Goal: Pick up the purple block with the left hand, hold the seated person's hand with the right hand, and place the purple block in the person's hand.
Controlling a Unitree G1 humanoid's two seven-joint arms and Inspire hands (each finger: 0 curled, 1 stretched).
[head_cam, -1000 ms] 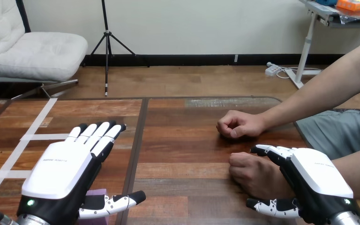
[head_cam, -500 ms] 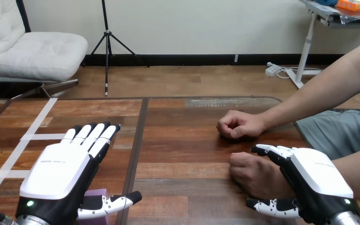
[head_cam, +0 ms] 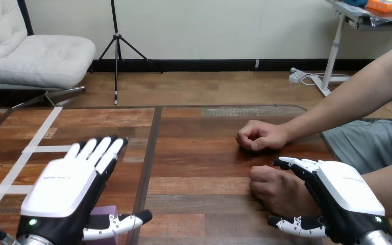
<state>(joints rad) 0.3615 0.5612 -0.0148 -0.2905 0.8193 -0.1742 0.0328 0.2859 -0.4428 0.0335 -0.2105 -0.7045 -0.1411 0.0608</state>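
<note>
While hovering flat and wide over block (head_cam: 107, 210), lower left robot hand (head_cam: 66, 191) straight down, then curl round it. Sits on surface (head_cam: 199, 168) by near edge, mostly hidden under palm and thumb. Right robot hand (head_cam: 344, 196) over person's near hand (head_cam: 280, 191); cannot tell whether gripping.

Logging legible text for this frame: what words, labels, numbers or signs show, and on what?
Left hand, white back: a short printed line, too small to read.
Right hand, white back: a short printed line, too small to read.
Purple block and table: no text.
</note>
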